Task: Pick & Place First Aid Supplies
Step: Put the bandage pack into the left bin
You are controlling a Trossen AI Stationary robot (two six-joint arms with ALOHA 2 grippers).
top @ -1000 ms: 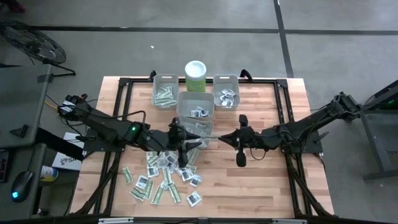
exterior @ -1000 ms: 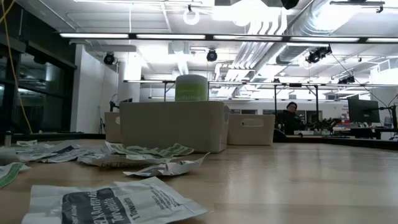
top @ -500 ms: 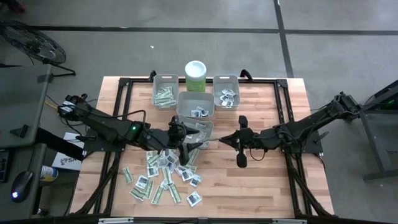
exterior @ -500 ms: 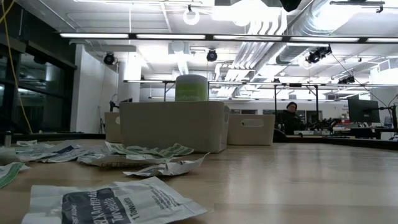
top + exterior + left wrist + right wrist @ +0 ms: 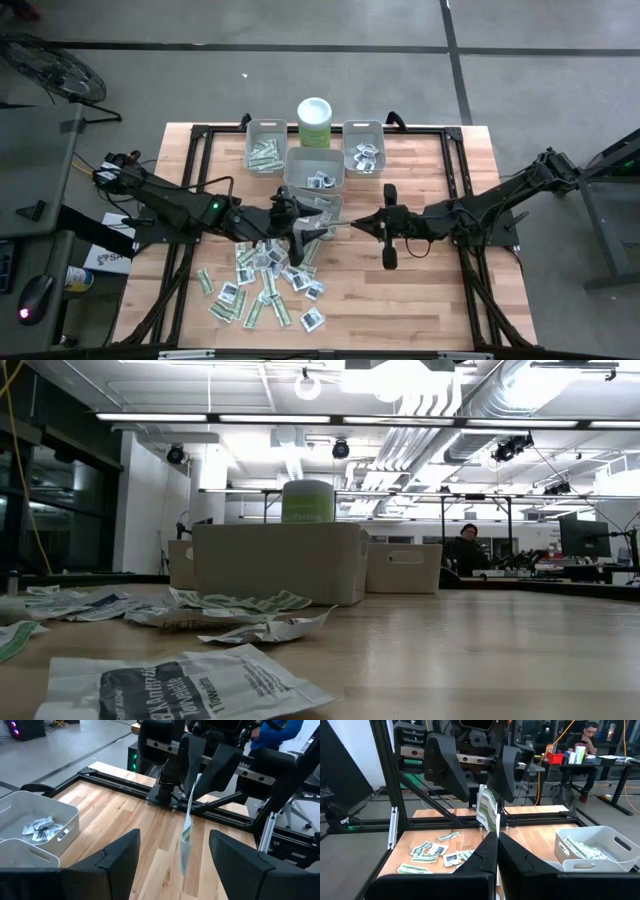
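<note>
A narrow green-white packet (image 5: pixel 186 827) hangs upright between the two grippers above the middle of the table (image 5: pixel 420 300), over the right edge of the nearest grey bin (image 5: pixel 322 206); the right gripper (image 5: pixel 496 837) has its jaws closed on the packet's edge, while the left gripper (image 5: pixel 170 851) stands with its jaws wide apart on either side of the strip, not touching it. A second ago the left jaws were only about a quarter open, so the packet has passed from left to right; the arms themselves have barely shifted in the high view. The rest of the first aid supplies (image 5: pixel 265 285) lie scattered on the table's front left, just below the left gripper, with more already in the grey bins at the back beside the pale green canister (image 5: pixel 314 122). The front right of the table is bare wood, giving the right arm free room out to the black frame rail (image 5: pixel 462 190) at the edge. In the low view neither gripper shows, and how much of the packet the right jaws cover is hard to judge.
</note>
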